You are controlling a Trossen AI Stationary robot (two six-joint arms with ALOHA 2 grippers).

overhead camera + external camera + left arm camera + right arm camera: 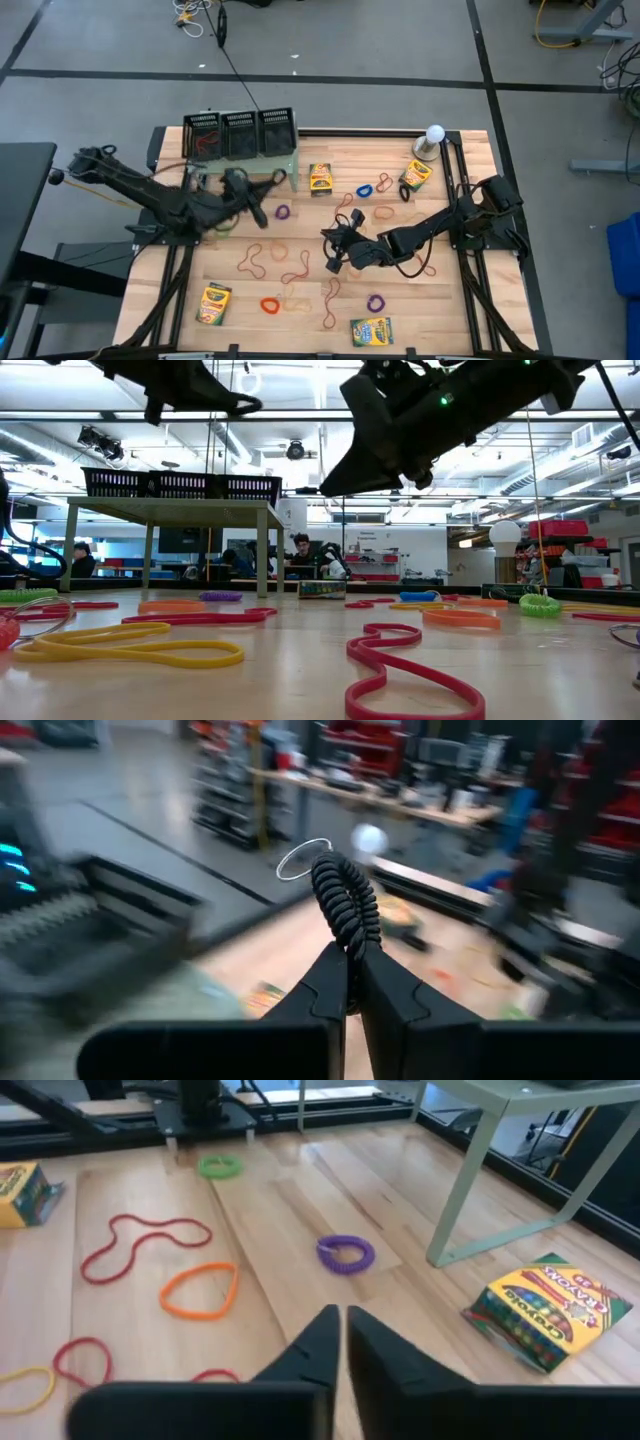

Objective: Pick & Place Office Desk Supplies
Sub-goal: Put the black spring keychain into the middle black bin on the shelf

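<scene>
High view: I count four crayon boxes (320, 178) and three mesh trays (240, 133) on the stand (287, 163); bands perhaps fifteen. Left fingers (350, 982) pinch a black coiled band (346, 903); right fingers (336, 1342) closed, empty, above the wooden bench (460, 310).

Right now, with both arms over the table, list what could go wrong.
1. The left hand pinches a black coil band only by its end, so it may slip before it reaches the trays.
2. The right hand looks shut on nothing, with bands such as the purple coil on the table ahead; it may have missed its pick.
3. The loose bands are crowded, so one grasp could drag its neighbours.
</scene>
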